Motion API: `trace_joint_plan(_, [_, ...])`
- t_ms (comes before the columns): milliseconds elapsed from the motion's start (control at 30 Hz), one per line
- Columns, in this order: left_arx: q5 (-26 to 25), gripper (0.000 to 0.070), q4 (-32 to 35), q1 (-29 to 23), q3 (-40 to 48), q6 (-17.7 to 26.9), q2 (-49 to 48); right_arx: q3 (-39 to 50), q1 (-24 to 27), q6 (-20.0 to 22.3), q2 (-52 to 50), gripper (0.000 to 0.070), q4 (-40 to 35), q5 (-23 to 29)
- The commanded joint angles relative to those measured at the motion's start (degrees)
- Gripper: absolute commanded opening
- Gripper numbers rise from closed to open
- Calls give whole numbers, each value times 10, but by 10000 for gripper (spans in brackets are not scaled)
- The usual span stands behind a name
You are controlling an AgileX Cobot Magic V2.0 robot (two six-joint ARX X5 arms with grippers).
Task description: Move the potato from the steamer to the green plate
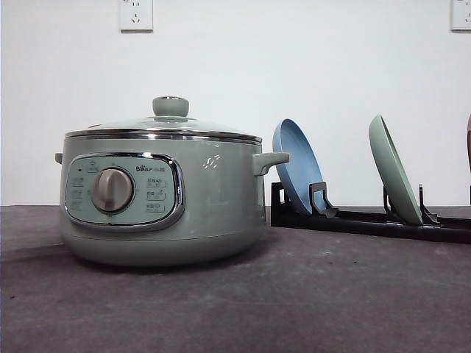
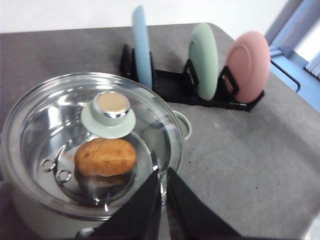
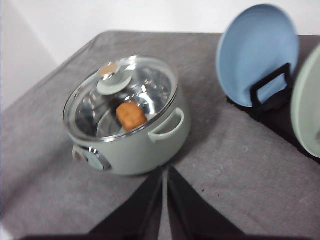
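A sage-green steamer point(image 1: 162, 198) sits at the left of the grey table point(image 1: 294, 294), its glass lid point(image 2: 65, 115) seated by the green knob point(image 1: 171, 106), so the potato point(image 2: 105, 157) lies sealed inside on the steel floor and must be uncovered first. To the right, a black rack point(image 1: 368, 218) holds the plates on edge: a blue plate point(image 1: 296, 165), then the green plate point(image 1: 394, 169), then a pink plate point(image 2: 246, 65), meaning the green one likely needs laying flat. The left gripper point(image 2: 163, 187) and right gripper point(image 3: 164, 187) each hover with fingers pressed together, holding nothing
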State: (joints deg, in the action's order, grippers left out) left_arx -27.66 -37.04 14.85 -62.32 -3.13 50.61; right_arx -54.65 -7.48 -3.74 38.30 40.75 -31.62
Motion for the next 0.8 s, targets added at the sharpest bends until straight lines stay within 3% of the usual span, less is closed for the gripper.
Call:
trace_joint_plan(0, [-5,23,8,5,-13,23,4,-11,-4,19,2,4,-6,-3])
trace_joint_plan(233, [-5,44,7,6,-13,23,4,-11,-7,17,2,5,-9,2])
trace_joint_plan(333, [-5,193,7,6,-13,23,4,-11,-7,16,2,38,-9,2])
trace_joint_plan(367, [-5,264,7,6,-13,23,4,-11,-7,16,2,84,-9,2])
trace_joint_plan(467, [-5,520,7,6,-13,23,4,-11,-7,13,2,431,-9,2])
trace_joint_plan(533, [-5,642,7,6,-13,23,4,-11,-7,12,2,637,-9,2])
trace_joint_plan(567, [-5,673,7,6,-13,23,4,-11,-7,12,2,700,-9,2])
trace_joint_plan(767, [-5,691,6,6,-13,23,4,-11,-7,12,2,700,-9,1])
